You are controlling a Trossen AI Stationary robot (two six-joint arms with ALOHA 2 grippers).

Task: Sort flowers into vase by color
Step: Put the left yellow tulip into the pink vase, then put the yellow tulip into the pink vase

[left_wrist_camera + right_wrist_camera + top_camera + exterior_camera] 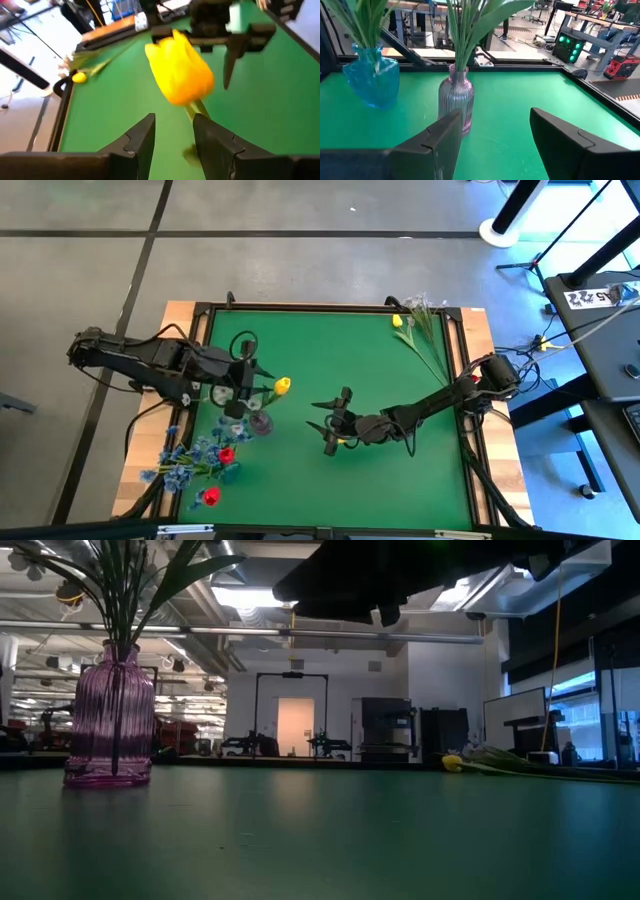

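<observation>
The left claw (pixel 172 135) hung above the purple vase (pixel 260 421), fingers parted, a yellow tulip (pixel 180 70) just past them with its stem behind one fingertip. The right claw (pixel 334 425), open and empty, waited beside that vase. More flowers (pixel 420 330) lay well away at the green surface's (pixel 330 360) far corner.

The left claw (pixel 247 376) reaches in from the left edge, fingers parted. The right claw (pixel 330 420) hangs mid-worktop, its fingers spread wide.
</observation>
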